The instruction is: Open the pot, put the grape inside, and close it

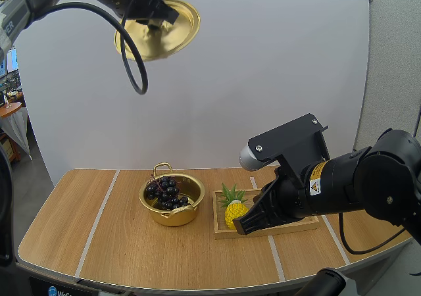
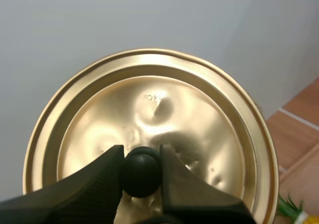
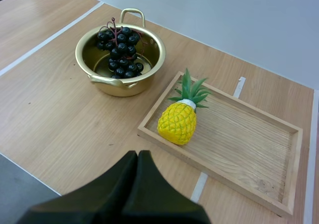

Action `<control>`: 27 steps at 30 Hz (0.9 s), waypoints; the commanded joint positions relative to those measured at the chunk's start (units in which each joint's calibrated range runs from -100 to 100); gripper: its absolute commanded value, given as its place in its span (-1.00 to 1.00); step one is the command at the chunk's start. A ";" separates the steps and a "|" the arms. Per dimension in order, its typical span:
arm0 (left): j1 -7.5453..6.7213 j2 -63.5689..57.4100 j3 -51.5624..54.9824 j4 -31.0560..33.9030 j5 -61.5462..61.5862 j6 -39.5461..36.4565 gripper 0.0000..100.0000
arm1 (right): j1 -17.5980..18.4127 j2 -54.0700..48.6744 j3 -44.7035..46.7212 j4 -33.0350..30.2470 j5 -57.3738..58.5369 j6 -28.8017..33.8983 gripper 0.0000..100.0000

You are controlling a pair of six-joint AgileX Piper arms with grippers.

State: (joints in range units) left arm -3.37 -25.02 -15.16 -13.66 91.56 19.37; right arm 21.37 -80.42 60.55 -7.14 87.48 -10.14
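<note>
1. Pot (image 1: 172, 207) (image 3: 119, 79): gold, two handles, standing open on the worktop (image 1: 112, 243).
2. Grapes (image 1: 166, 192) (image 3: 120, 52): a dark bunch lying inside the pot. The berries reach above the rim, and the reddish stem points toward the pot's far handle.
3. Lid (image 1: 161, 29) (image 2: 149, 119): gold, held in the air well above the pot and somewhat to its left. It is steeply tilted, with the knob face turned toward the claw that carries it.
4. Left claw (image 1: 152, 21) (image 2: 141, 152): clenched on the lid's black knob (image 2: 142, 176). One ribbed finger presses each side of the knob, and nothing else touches the lid.
5. Right claw (image 1: 242, 227) (image 3: 138, 157): clenched on nothing, the fingers lying together as one dark wedge. It hangs low to the right of the pot, at the near edge of the tray and close beside the pineapple. I cannot tell whether it touches either.
6. Tray (image 1: 227, 233) (image 3: 239, 134): wooden and shallow, flat on the worktop just right of the pot, with a narrow gap between them.
7. Pineapple (image 1: 235, 210) (image 3: 178, 122): a yellow toy with a green crown, lying in the tray end nearest the pot. The crown points toward the far side of the worktop.
8. Tape line (image 1: 99, 220): pale, running across the worktop left of the pot.
</note>
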 commanded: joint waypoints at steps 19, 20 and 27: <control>-0.21 -0.42 2.18 1.05 8.44 -6.95 -1.00 | -0.54 -0.50 -0.01 -0.90 0.22 -0.03 -1.00; -0.21 -0.42 3.38 1.05 8.44 -6.74 -1.00 | -0.54 -0.50 -0.01 -0.90 0.20 -0.03 -1.00; -0.21 -0.42 14.01 0.69 8.44 -3.28 -1.00 | -0.54 -0.50 -0.01 -0.90 0.20 -0.03 -1.00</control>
State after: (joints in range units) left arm -3.37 -25.11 -4.15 -13.00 100.00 15.09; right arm 21.04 -80.42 60.55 -7.60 87.48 -10.14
